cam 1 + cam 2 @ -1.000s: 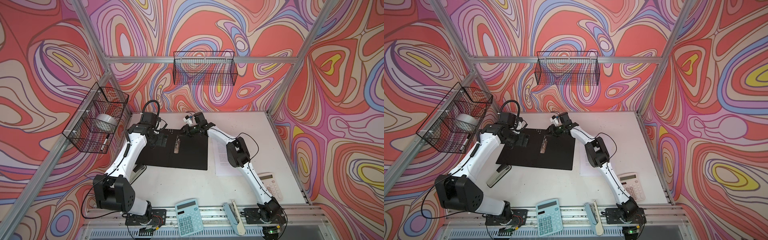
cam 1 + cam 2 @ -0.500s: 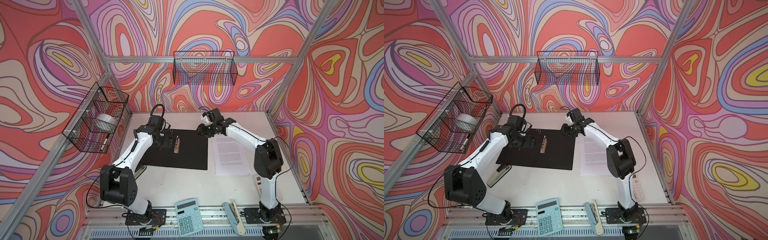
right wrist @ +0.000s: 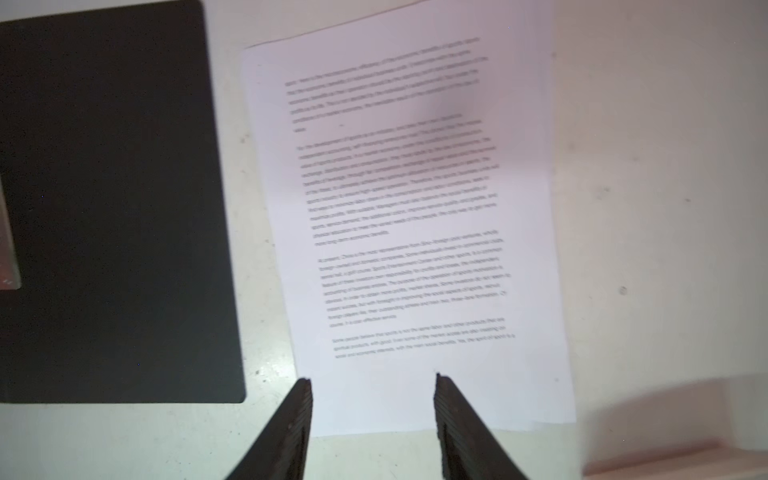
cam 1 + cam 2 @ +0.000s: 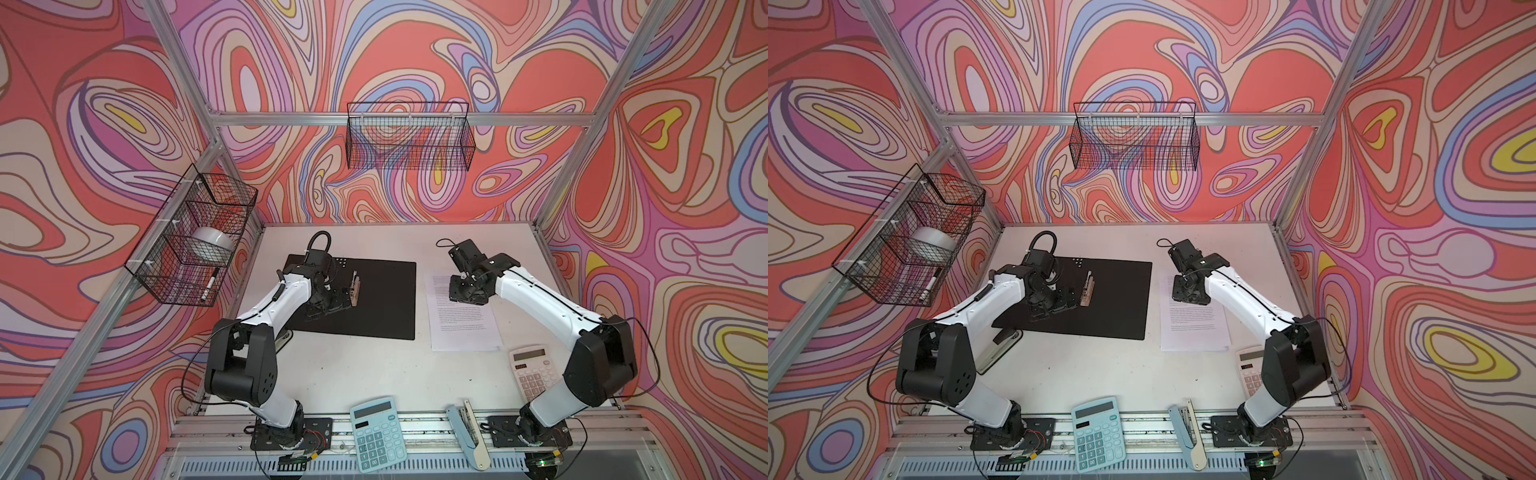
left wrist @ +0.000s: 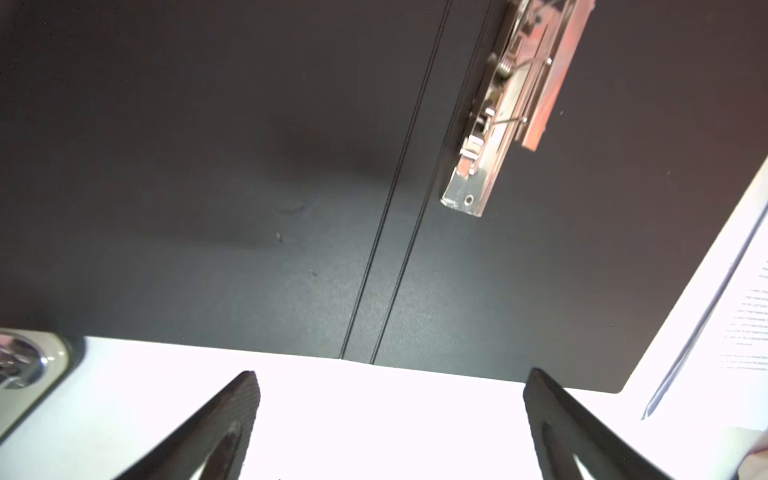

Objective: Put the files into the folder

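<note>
Right arm has swung away from the folder's clip since a second ago and now hangs over the files; the left arm has come lower and turned, still over the folder.

Both top views: the folder (image 4: 382, 299) (image 4: 1117, 299) lies open and flat on the white bench (image 4: 353, 365), black inside up, with the metal clip (image 4: 355, 289) near its middle. The files (image 4: 463, 328) (image 4: 1194, 332) lie flat just beside its right edge, not touching it. The right pincer (image 4: 466, 296) (image 4: 1188, 296) sits above the far half of the files. The left pincer (image 4: 332, 301) (image 4: 1059, 302) is over the folder's left half, just beside the clip.

Left wrist view: the left pincer (image 5: 390, 376) is spread fully wide and empty. Beyond it are the folder (image 5: 208, 208), its spine creases and the clip (image 5: 511, 108). A strip of the files (image 5: 748, 311) shows past the folder's edge.

Right wrist view: the right pincer (image 3: 374, 380) is partly open and holds nothing. Its tips are over one short edge of the files (image 3: 415, 208); they are well above, not touching. The folder (image 3: 112, 208) lies alongside.

The files look light, thin and floppy. Loose sheets would likely slide apart, and lying flat they offer no raised edge. A short edge or a corner seems the best hold, with all the sheets pinched together.
</note>
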Robot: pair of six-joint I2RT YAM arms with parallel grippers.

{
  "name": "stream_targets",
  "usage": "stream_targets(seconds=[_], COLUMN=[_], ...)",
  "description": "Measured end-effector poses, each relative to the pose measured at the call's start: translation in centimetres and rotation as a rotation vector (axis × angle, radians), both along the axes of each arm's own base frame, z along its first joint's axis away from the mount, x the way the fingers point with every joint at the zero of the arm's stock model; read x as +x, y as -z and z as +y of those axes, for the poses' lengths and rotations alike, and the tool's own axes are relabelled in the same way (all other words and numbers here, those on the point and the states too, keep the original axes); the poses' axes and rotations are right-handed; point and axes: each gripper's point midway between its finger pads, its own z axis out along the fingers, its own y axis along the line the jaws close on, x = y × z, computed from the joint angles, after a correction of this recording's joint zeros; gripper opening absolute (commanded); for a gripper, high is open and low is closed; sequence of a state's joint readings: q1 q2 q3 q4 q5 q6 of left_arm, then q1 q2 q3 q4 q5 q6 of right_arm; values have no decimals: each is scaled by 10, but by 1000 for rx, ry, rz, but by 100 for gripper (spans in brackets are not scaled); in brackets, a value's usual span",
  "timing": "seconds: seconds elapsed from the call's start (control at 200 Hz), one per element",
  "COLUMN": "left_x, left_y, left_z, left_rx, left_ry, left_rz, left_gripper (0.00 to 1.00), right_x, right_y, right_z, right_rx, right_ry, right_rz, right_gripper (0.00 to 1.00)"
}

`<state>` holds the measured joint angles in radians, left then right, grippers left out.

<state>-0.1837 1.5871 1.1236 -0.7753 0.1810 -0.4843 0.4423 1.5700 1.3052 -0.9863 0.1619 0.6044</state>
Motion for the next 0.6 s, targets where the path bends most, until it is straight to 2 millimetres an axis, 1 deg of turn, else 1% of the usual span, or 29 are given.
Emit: stream_targets(seconds=[0.11,0.24,0.326,0.461,0.521,0.601], left_x=[4,4,4,5,7,15], left_y=[-1,0,-1,-5,-11,-23], left_z=[-5,-10,-12,-13,-13,-13], left_rx=[-24,-38,-41,-40,-39,-30], left_ry=[-6,-8,-2,9,16,34], left_rz=[-17,-22,-23,-39,-59,-101], left_gripper=[100,100,100,100,100,100], right_x=[-10,-22,-30,-37,-39,-41], right_y=[11,35,46,53,55,60], right_z=[-32,-63,-76,-92,-97,-105], right_rx=[-41,-53,-35,10,46,91], right_ry=[82,168,209,259,280,311], right_rz=[33,94,126,139,141,149], right_gripper=[53,53,53,53,53,53])
